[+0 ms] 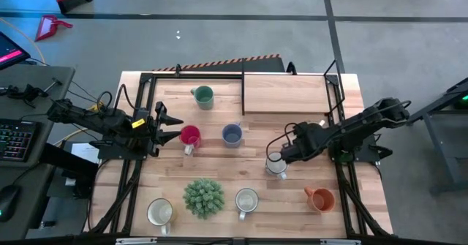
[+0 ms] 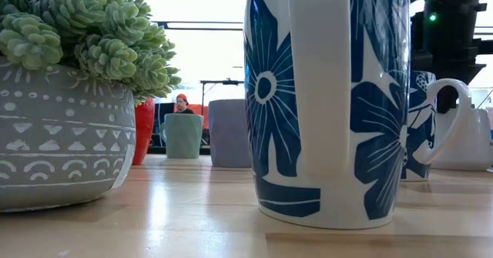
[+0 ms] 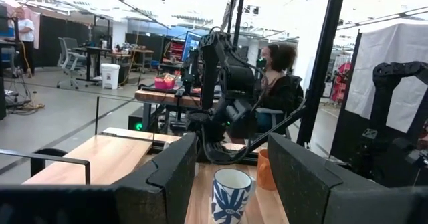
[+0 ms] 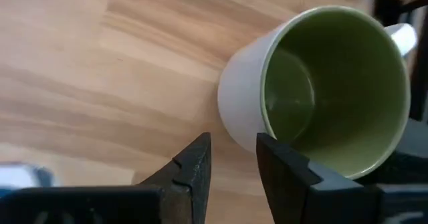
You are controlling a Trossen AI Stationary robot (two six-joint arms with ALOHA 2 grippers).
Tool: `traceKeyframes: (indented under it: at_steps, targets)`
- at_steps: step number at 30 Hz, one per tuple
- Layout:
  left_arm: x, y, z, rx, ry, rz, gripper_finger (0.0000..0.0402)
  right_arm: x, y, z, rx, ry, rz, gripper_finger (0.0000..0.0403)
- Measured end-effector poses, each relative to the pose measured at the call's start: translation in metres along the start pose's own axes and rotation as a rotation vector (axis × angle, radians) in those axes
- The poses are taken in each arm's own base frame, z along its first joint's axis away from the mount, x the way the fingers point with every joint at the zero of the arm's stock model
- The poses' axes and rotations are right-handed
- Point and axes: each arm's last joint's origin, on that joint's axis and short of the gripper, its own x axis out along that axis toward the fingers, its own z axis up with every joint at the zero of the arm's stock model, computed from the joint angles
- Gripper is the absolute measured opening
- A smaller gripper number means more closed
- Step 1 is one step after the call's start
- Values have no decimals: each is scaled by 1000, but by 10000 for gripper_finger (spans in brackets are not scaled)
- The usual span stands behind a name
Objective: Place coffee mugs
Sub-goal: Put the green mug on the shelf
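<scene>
Several mugs stand on their bases on the wooden table: teal green (image 1: 203, 95), red (image 1: 190, 135), blue-grey (image 1: 232, 134), orange (image 1: 320, 198), and white ones (image 1: 246, 200) (image 1: 159, 212). A further mug (image 1: 276, 166) is white outside and olive green inside (image 4: 321, 97). My right gripper (image 1: 281, 156) hangs over its rim, open by a narrow gap (image 4: 234, 150). One finger is over the outside of the wall and one over the rim. My left gripper (image 1: 172, 133) is open (image 3: 232, 144), just left of the red mug.
A spiky green plant (image 1: 203, 197) in a grey patterned pot (image 2: 62, 127) stands near the near edge, between two white mugs. A raised wooden board (image 1: 285, 93) covers the far right corner. A black frame (image 1: 146, 84) borders the table. People sit in the room beyond (image 3: 277, 77).
</scene>
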Motion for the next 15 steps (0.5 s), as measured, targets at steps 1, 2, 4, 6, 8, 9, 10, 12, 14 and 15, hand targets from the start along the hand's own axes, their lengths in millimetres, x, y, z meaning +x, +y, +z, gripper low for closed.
traceKeyframes:
  at_steps: [1,2,4,6,8,9,10,12,14,15]
  targets:
    - [0,0,0,0,0,0,174,0,0,0,-1,-8,1,110]
    - [0,0,0,0,0,0,174,-1,1,1,-1,-13,6,110]
    - [0,0,0,0,0,0,174,-6,3,3,-16,-19,27,110]
    - [0,0,0,0,1,0,174,-12,5,5,-38,-27,45,110]
    - [0,0,0,1,4,0,174,-17,3,7,-52,-57,26,110]
    - [0,0,-1,2,7,1,174,-17,1,8,-52,-71,6,110]
    - [0,0,-1,3,8,1,174,-17,-1,10,-46,-78,-19,110]
    - [0,0,-1,3,8,1,174,-16,-5,12,-33,-66,-64,110]
    - [0,0,-1,3,8,1,174,-13,-7,13,-36,-45,-85,110]
    - [0,0,-1,3,8,1,174,-12,-6,13,-43,-38,-79,110]
